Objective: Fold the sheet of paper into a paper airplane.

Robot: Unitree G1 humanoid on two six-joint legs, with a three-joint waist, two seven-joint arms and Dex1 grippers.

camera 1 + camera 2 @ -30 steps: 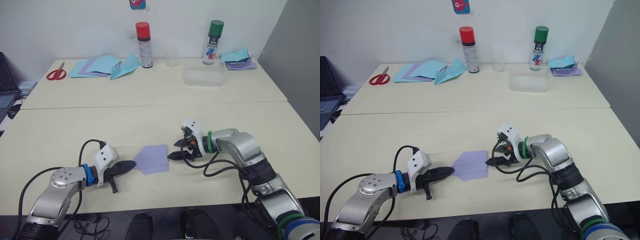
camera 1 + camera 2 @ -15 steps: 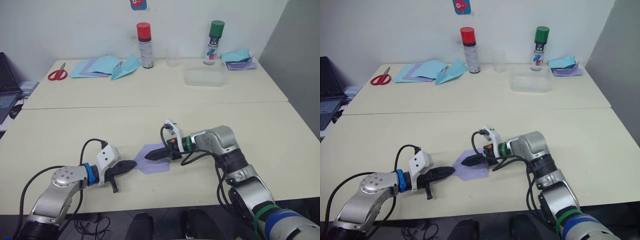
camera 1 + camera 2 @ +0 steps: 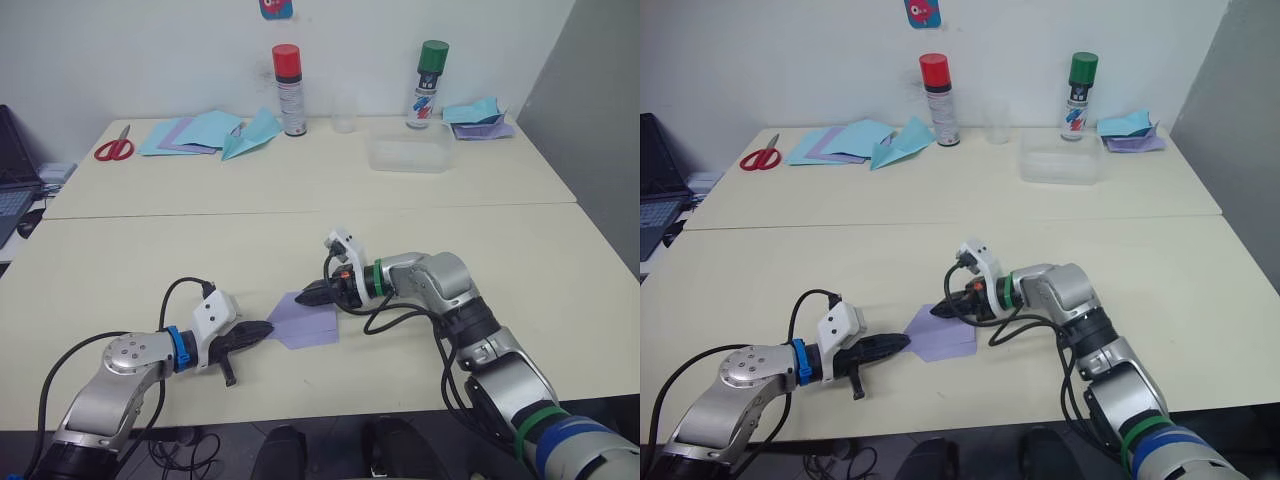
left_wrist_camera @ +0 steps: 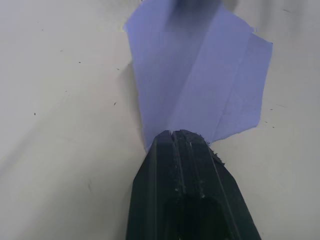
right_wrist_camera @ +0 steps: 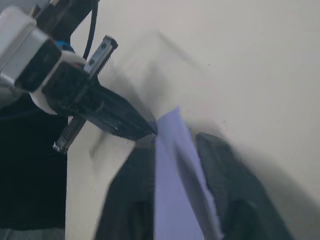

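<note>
On the near part of the cream surface (image 3: 120,270), the sheet of paper (image 3: 303,322) is seen lying partly folded, pointed toward the robot's left. Its pointed tip is pinched by the left end effector (image 3: 262,328), whose black fingers are pressed together on the paper, as the left wrist view confirms. The far edge of the lavender sheet is being closed on by the right end effector (image 3: 305,296), with paper seen between its two fingers in the right wrist view. Farther back, red scissors (image 3: 113,148), light-blue sheets (image 3: 200,130), a red-capped spray can (image 3: 288,89), a clear container (image 3: 408,155) and a green-capped spray can (image 3: 430,84) are set near the wall.
</note>
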